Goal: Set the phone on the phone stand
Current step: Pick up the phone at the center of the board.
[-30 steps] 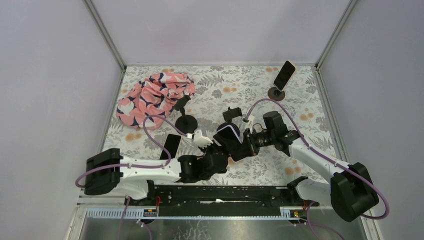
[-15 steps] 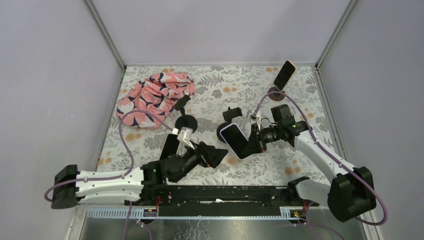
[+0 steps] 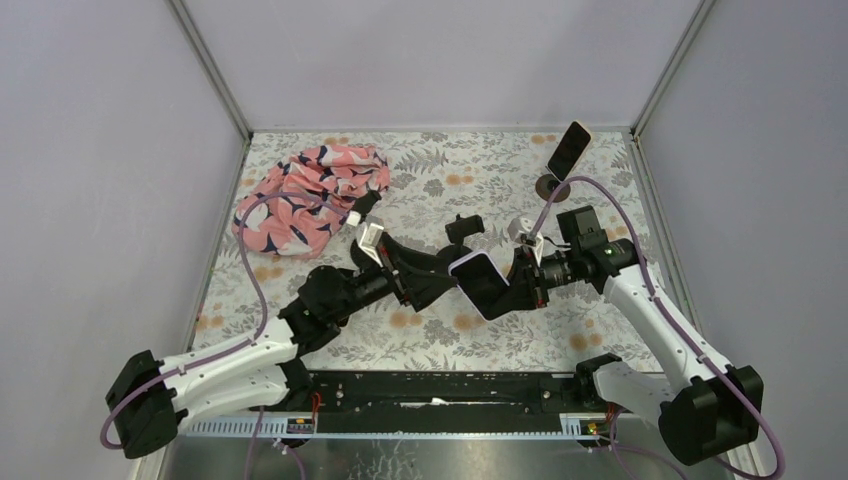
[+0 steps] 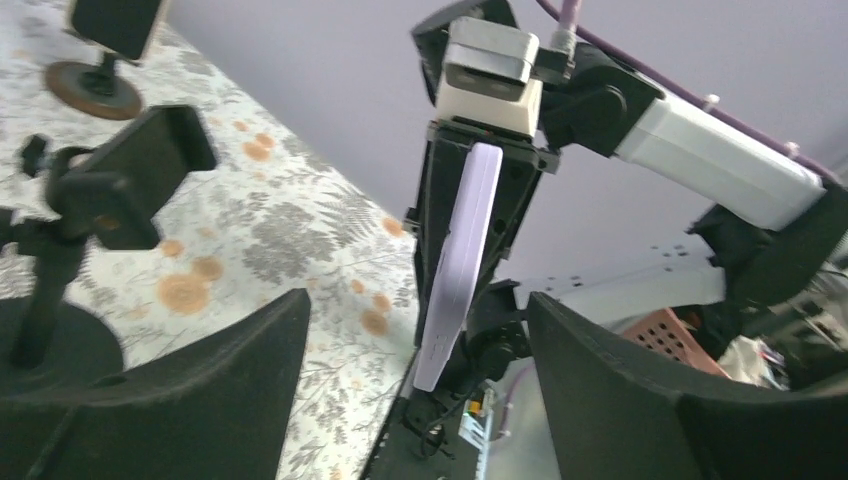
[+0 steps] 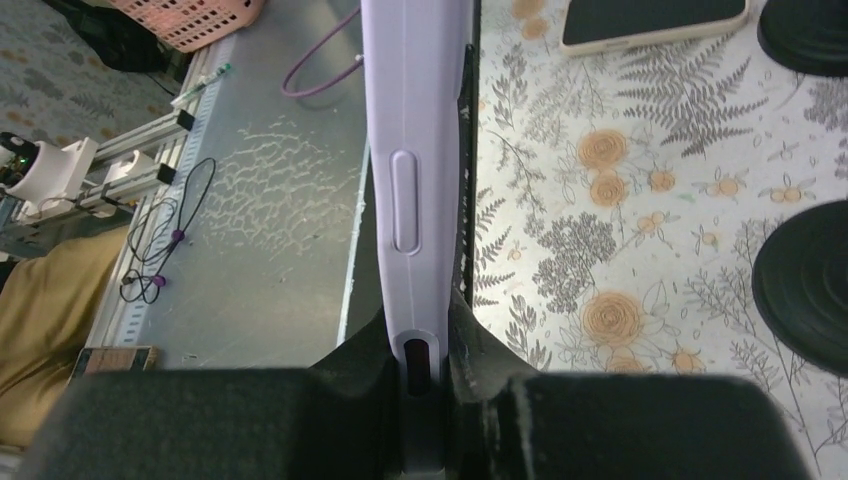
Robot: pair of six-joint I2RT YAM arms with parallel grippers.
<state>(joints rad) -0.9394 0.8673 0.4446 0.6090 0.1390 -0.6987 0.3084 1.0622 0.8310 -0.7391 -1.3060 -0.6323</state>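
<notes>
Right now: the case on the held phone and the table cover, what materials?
Phone case: likely soft silicone or TPU, matte lavender; moulded side button, no glare. Table cover: printed vinyl or fabric, matte floral pattern, lying flat; can't tell which.

Phone (image 5: 415,150): smooth matt lilac case, glossy black screen. Phone stand (image 4: 140,160): matt black plastic. Table cover (image 3: 450,170): matt floral print. Cloth (image 3: 310,190), 10 o'clock: crumpled fabric.
</notes>
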